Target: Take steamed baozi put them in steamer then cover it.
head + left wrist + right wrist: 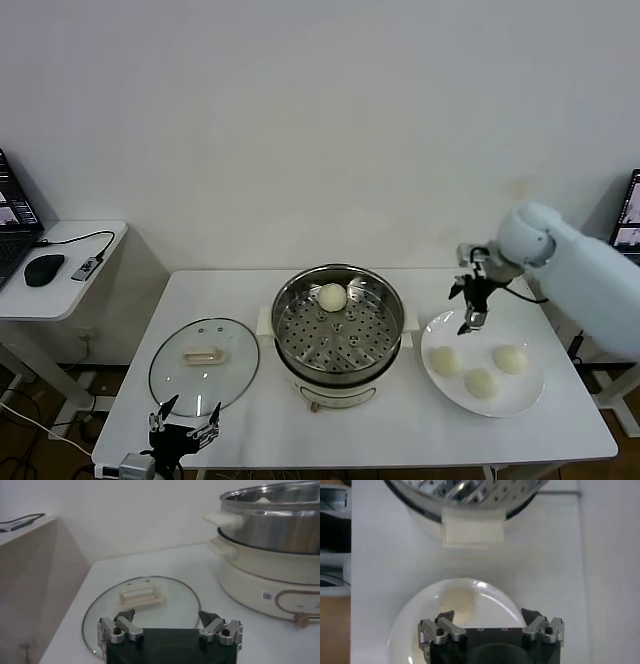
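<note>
1 steamed baozi [332,297] already sits at 12 o'clock on the perforated tray of the steamer [338,322]; 3 more lie on the white plate [483,378] at the steamer's 3 o'clock. The right gripper [473,300] hovers empty, jaws spread, over the plate's 10 o'clock rim. The buns look soft, light and easily dented, so a gentle pinch across the dome's sides seems best. The left gripper [184,428], also spread and empty, waits at 6 o'clock of the glass lid [204,361].
</note>
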Controlling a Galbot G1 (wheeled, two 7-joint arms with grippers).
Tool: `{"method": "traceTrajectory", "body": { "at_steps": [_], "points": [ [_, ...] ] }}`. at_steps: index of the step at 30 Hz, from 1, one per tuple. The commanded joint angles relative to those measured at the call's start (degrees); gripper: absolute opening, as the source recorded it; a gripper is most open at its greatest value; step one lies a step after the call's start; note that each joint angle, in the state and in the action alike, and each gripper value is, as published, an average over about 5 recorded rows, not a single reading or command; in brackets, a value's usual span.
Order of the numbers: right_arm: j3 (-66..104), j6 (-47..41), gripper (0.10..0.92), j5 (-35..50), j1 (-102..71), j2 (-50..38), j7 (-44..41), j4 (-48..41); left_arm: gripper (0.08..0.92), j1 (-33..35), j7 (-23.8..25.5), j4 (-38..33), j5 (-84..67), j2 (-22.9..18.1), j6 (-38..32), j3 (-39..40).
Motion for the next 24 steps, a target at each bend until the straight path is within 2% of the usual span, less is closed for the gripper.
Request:
{"method": "traceTrajectory", "body": {
  "at_steps": [1,24],
  "points": [
    [1.1,-0.7,0.823,-3.9,-4.2,1.6,-0.5,-1.8,0.823,-0.1,0.1,0.5,0.0,0.1,0.1,0.1],
    [3.7,4.5,0.823,-10.0,-9.1,5.7,1.0,-6.8,0.823,-0.8,0.4,3.1,0.3,1.1,-0.1,0.4]
  ]
}}
